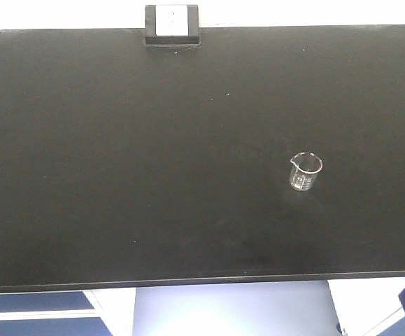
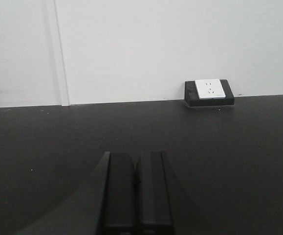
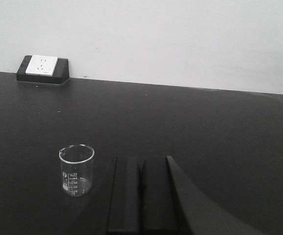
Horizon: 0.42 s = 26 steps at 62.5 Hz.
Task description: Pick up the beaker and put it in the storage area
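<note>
Jaws closed, beaker upright on benchtop

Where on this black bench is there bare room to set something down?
Nearly everywhere. The benchtop is bare from the socket box at its rear edge down to the front edge. Only the beaker stands right of centre; nowhere is crowded.

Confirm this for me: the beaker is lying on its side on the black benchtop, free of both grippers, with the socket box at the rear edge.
Not quite. The beaker stands upright, mouth up, as the right wrist view shows. The rest holds: it sits on the black benchtop, apart from the shut right gripper and left gripper, with the socket box at the rear edge.
</note>
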Motion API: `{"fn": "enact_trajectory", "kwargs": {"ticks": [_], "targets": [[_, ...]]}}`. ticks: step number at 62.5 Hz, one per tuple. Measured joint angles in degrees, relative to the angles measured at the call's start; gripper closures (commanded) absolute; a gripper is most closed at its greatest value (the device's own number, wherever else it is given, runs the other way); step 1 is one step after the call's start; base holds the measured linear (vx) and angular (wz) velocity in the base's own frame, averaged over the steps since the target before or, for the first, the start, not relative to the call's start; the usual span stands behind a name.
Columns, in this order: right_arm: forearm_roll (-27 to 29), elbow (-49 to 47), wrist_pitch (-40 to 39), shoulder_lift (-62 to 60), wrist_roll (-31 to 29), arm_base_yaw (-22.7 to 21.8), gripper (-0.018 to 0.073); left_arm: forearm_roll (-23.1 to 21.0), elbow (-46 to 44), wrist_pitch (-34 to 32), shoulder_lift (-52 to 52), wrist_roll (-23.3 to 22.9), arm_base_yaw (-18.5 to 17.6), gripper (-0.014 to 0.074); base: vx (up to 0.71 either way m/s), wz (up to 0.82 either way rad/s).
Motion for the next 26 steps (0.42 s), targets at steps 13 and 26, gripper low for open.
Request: {"fn": "enact_trajectory", "kwargs": {"ticks": [13,26], "targets": [[0.0,0.0,0.0,0.0,0.0,0.0,0.0564,0.0,0.0,0.0,0.0,0.0,0.0,0.0603,0.0,0.0],[0.0,0.0,0.0,0.0,0.0,0.0,0.0564,0.0,0.0,0.0,0.0,0.0,0.0,0.0603,0.0,0.0]]}}
